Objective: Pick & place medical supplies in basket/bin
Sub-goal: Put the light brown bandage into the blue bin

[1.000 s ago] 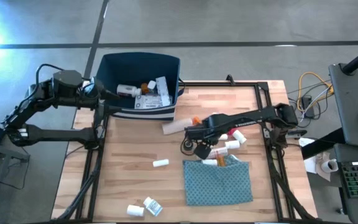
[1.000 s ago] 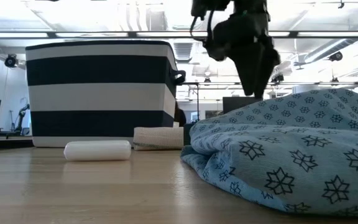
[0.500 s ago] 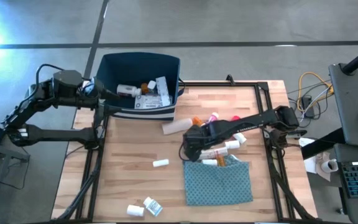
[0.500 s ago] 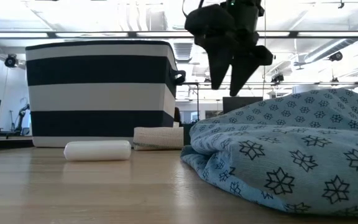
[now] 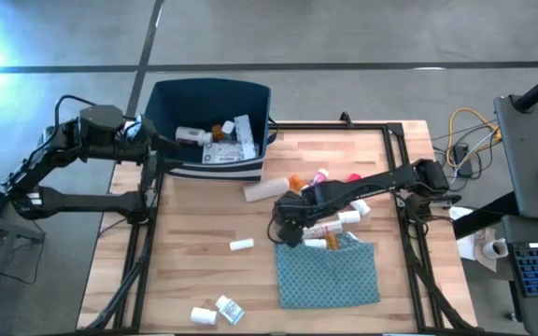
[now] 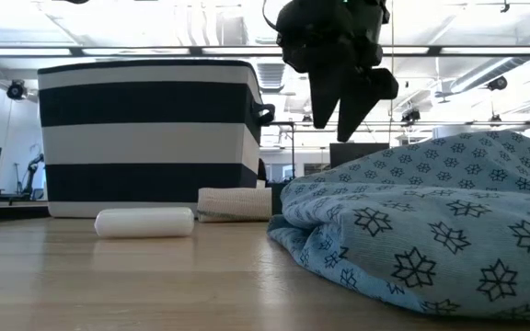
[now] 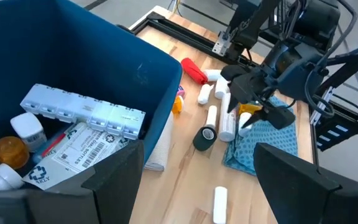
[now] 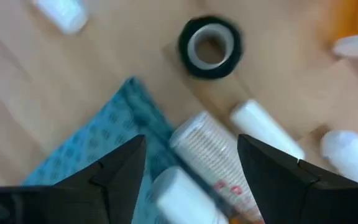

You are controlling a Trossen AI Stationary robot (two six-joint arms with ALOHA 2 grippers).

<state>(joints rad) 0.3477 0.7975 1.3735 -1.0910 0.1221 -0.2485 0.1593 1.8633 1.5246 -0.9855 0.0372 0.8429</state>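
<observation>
Small white tube (image 8: 211, 157) with ribbed sides, lying right below the open fingers of the right claw (image 8: 191, 165), partly on the edge of the teal cloth (image 8: 98, 155); probably light, stiff, a bit slippery, best taken across its middle. Black tape roll (image 8: 209, 46) just ahead. Blue bin (image 5: 211, 131) far off, left claw (image 7: 179, 180) open, waiting above it.

Two dark, slender jointed arms; black cables along them; each gripper's fingers matte black.

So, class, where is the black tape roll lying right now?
In the left wrist view the black tape roll lies on the wooden table, between the navy bin and the teal cloth, near the open right gripper.
</observation>
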